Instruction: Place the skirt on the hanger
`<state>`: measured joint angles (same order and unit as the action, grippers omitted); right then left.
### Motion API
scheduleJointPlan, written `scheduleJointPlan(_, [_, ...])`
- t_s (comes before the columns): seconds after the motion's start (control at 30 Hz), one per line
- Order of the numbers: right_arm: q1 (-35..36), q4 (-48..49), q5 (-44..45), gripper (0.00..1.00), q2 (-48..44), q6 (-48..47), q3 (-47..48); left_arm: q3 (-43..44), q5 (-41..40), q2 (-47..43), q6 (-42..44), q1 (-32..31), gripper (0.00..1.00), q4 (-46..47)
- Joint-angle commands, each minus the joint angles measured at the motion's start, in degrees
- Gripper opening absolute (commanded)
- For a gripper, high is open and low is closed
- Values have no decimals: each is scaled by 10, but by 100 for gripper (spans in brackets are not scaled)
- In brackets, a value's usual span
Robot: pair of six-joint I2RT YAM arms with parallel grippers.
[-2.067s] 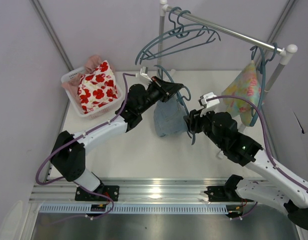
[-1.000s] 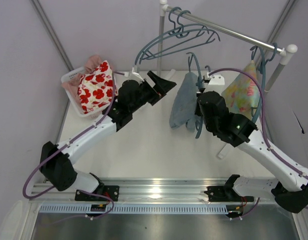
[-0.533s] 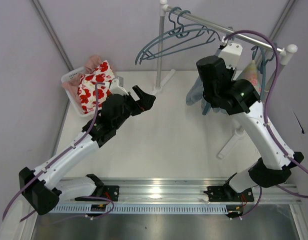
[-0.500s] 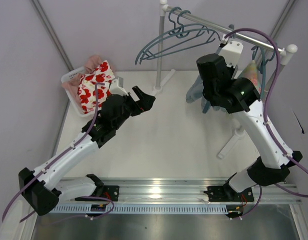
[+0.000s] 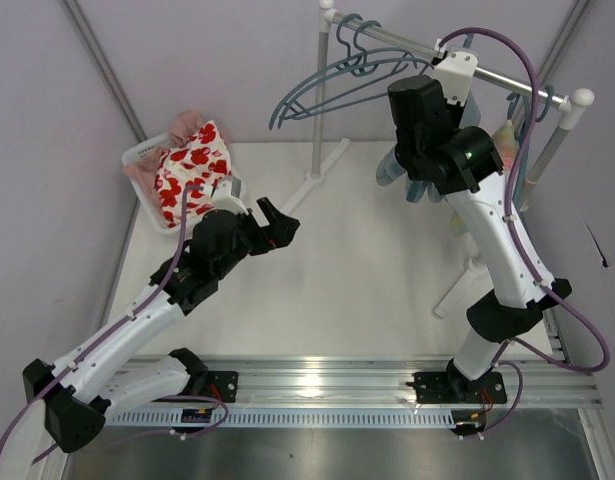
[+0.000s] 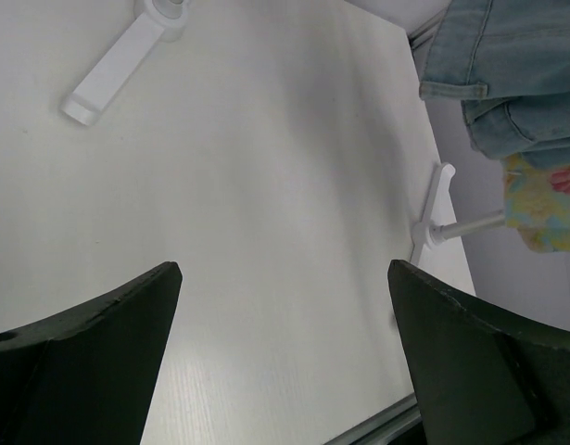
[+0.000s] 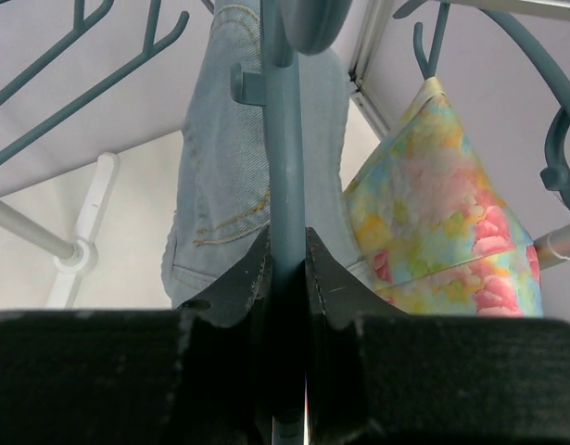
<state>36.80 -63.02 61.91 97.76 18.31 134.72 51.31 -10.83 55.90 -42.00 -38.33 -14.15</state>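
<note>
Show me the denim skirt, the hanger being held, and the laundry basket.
skirt point(image 7: 215, 176): right wrist view, denim panel.
hanger point(image 7: 285, 167): right wrist view, straight teal shaft.
basket point(image 5: 147, 150): top external view, white rim.

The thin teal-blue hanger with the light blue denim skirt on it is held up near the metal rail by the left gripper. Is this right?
Not the left gripper: the right gripper is shut on the thin teal-blue hanger with the light blue denim skirt on it, up near the metal rail. The right wrist view shows it.

Two robot arms point(image 5: 157, 310), one denim skirt point(image 7: 220, 139), one pastel floral garment point(image 7: 433, 213). One laundry basket point(image 5: 137, 155), one clothes rail point(image 5: 397, 40), at least four teal hangers point(image 7: 285, 167).
</note>
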Motion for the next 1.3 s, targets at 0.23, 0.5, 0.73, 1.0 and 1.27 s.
scheduleJointPlan(0.23, [-59, 4, -1, 0, 7, 71, 41, 39, 8, -18, 21, 2, 100, -94])
scheduleJointPlan(0.5, [-111, -20, -16, 0, 42, 58, 59, 76, -6, -30, 1, 2, 100, -159])
scheduleJointPlan(0.73, [-150, -13, -32, 0, 39, 57, 26, 106, -31, -28, -20, 2, 99, -210])
scheduleJointPlan(1.0, [-171, 22, -68, 0, 14, 61, -58, 134, -32, 3, -23, -9, 99, -219])
scheduleJointPlan(1.27, [-172, 77, -191, 51, -42, 10, -113, 146, -22, 14, 21, -14, 100, -193])
